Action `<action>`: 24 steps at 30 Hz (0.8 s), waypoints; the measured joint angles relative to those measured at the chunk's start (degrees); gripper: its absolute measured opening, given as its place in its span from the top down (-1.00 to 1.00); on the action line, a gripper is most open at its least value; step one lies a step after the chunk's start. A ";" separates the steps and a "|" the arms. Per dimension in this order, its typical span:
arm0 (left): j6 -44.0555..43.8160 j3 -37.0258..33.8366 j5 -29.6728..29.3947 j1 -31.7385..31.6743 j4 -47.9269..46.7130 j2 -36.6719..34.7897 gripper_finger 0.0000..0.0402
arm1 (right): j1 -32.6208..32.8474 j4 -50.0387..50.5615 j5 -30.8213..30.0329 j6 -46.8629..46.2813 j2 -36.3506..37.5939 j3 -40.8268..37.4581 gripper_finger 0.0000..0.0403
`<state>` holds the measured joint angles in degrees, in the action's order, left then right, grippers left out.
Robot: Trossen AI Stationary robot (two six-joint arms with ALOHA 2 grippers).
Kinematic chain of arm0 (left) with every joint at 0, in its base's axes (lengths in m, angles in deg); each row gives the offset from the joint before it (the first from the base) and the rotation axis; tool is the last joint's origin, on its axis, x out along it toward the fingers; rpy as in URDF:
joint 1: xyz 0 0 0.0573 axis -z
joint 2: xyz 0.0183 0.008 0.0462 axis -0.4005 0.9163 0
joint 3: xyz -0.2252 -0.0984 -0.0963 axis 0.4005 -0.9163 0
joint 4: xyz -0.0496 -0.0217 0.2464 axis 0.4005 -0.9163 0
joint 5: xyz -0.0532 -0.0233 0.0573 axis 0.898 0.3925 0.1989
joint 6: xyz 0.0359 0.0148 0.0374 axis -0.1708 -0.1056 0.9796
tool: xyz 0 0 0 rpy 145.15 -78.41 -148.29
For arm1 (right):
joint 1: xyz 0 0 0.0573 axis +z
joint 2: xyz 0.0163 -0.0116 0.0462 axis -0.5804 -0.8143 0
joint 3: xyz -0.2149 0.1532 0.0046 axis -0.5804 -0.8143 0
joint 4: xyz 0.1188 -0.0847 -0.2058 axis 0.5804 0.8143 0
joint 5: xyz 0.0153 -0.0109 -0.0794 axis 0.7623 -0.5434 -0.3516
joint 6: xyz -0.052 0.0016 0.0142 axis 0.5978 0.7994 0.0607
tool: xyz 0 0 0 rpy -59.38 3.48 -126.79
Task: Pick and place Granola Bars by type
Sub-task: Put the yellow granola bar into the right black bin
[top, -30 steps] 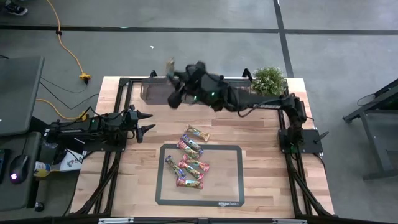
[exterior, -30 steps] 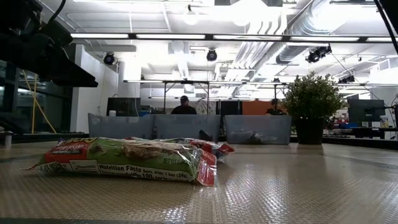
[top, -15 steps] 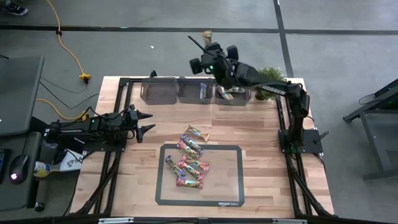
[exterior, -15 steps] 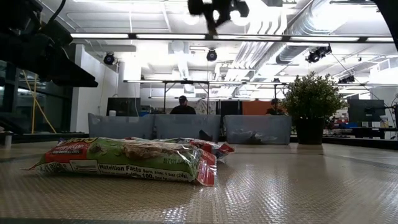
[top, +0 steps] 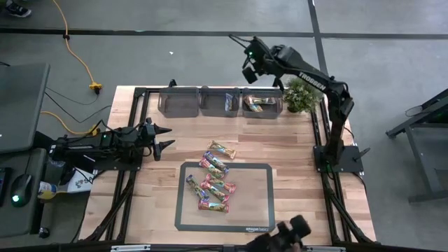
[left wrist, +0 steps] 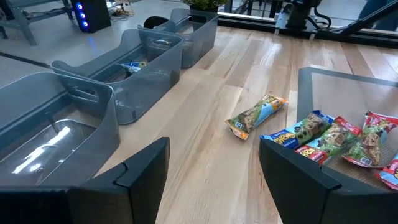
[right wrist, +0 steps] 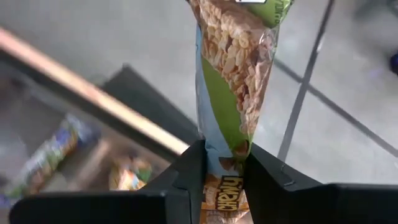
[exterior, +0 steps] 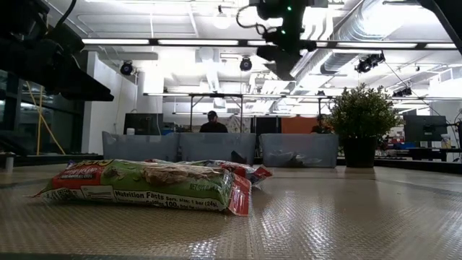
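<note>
Green-tan granola bar (right wrist: 239,68) is clamped by one end between the fingers of the right pincer (right wrist: 221,171); the rest of the wrapper sticks out past the fingertips. In the high view that pincer (top: 250,64) hangs at about 12 o'clock of the counter (top: 294,150), raised, just beyond the far edge and near the right-hand bin (top: 261,103).

Step in hand, as I judge it: carrying a picked bar to its bin. The right wrist view looks down past the bar at a bin below holding wrappers of similar tan-green colour, so this seems the matching one. Next move calls for bringing the pincer back over that bin's mouth, lowering, then letting go so the bar lands inside and not over the far wall onto the floor.

Three grey bins in a row along the 12 o'clock edge: left bin (top: 180,102) looks bare, middle bin (top: 214,103) holds a blue bar, right-hand one holds a few.

Remaining bars (top: 213,183) lie in a loose cluster at counter centre, mostly on the dark-framed mat (top: 262,203), one bar (top: 221,150) just off it toward 12 o'clock.

Left pincer (top: 164,137) waits at 9 o'clock, fingers spread wide, holding nothing, well apart from the cluster.

Potted plant (top: 302,94) sits at the 1 o'clock corner, beside the right-hand bin.
</note>
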<state>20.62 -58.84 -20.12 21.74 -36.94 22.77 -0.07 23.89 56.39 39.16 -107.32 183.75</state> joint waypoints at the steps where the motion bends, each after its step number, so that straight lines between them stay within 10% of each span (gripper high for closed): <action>1: 0.02 0.02 0.00 0.00 0.00 0.00 -0.21 | -0.98 0.86 1.57 1.54 0.00 0.00 0.59; 15: 0.01 0.00 0.00 0.00 0.00 0.00 -0.21 | -5.94 11.07 22.22 30.59 -1.04 0.00 0.59; 24: 0.01 0.01 0.00 0.01 0.00 0.00 -0.21 | -5.20 16.23 19.81 36.07 -4.86 0.00 0.59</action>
<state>20.63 -58.83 -20.12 21.75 -36.94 22.77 -5.27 40.12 76.20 75.23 -112.18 183.75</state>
